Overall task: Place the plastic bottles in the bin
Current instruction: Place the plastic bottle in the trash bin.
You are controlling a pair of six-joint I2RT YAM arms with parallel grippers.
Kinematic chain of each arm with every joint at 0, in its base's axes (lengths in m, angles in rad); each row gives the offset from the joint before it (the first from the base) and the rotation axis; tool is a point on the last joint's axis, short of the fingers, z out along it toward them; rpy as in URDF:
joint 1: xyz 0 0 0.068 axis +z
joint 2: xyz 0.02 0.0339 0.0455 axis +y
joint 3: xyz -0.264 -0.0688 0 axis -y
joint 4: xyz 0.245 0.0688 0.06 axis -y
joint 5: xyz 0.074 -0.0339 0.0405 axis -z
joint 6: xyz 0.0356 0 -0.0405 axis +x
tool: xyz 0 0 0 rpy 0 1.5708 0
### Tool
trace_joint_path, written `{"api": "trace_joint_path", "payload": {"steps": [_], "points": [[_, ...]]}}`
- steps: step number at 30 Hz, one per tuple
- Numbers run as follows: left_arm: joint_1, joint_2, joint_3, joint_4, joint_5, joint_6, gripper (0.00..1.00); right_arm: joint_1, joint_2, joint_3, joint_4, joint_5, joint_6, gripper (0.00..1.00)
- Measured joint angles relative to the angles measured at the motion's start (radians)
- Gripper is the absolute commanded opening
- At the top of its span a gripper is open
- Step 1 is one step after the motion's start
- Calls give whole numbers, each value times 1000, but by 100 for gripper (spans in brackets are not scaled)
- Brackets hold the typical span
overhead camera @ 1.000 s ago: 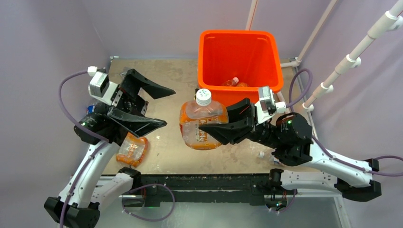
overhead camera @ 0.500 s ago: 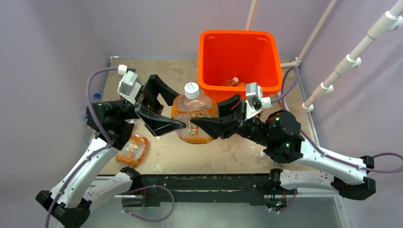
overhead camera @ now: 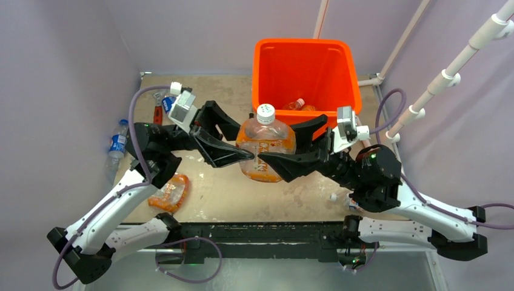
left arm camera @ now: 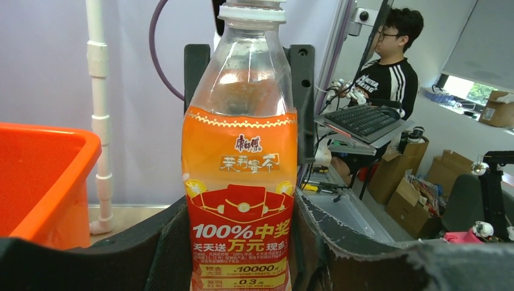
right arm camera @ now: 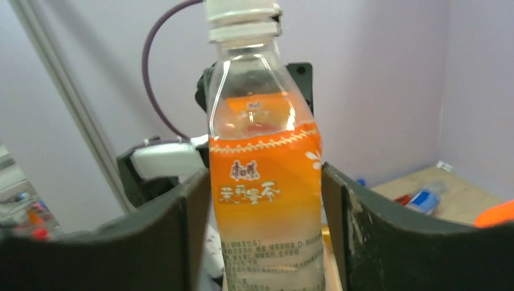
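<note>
A clear plastic bottle (overhead camera: 267, 148) with an orange label and white cap stands upright in the air between both arms, just in front of the orange bin (overhead camera: 303, 43). My left gripper (overhead camera: 245, 144) is shut on its lower body, and in the left wrist view both pads press the label (left arm camera: 242, 200). My right gripper (overhead camera: 276, 145) brackets the same bottle (right arm camera: 267, 182) from the other side, jaws open with thin gaps beside it. Another bottle (overhead camera: 297, 104) lies inside the bin. A crushed orange bottle (overhead camera: 168, 193) and a blue-labelled bottle (overhead camera: 116, 145) lie at the left.
A red-handled tool and a small blue-labelled bottle (overhead camera: 159, 109) lie at the table's back left. A small white cap (overhead camera: 333, 197) sits by the right arm. White pipes (overhead camera: 448, 76) run up the right side. Purple walls close in the table.
The left gripper swung in from the left and closed on the bottle. The right gripper's jaws have spread off it. The bottle moved slightly right, toward the bin.
</note>
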Motion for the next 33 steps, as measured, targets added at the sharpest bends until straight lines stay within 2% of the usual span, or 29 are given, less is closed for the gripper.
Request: {"api": "trace_joint_path", "payload": {"steps": [2, 3, 7, 14, 20, 25, 33], "points": [[-9, 9, 2, -10, -8, 15, 12, 1, -13, 0, -12, 0, 1, 97], [-12, 14, 4, -19, -19, 27, 9, 1, -20, 0, -23, 0, 2, 99], [-16, 35, 48, -93, -79, 89, 0, 0, -66, 1, -101, 26, 1, 99], [-28, 153, 257, -147, -216, 158, 0, 0, -235, 6, -233, 136, -10, 99], [-17, 323, 399, -133, -377, 185, 0, 0, -366, 11, -257, 201, -11, 99], [-17, 446, 457, -123, -453, 192, 0, 0, -378, 9, -263, 257, -16, 99], [-17, 528, 458, -101, -568, 278, 0, 0, -358, -37, -243, 342, -47, 99]]}}
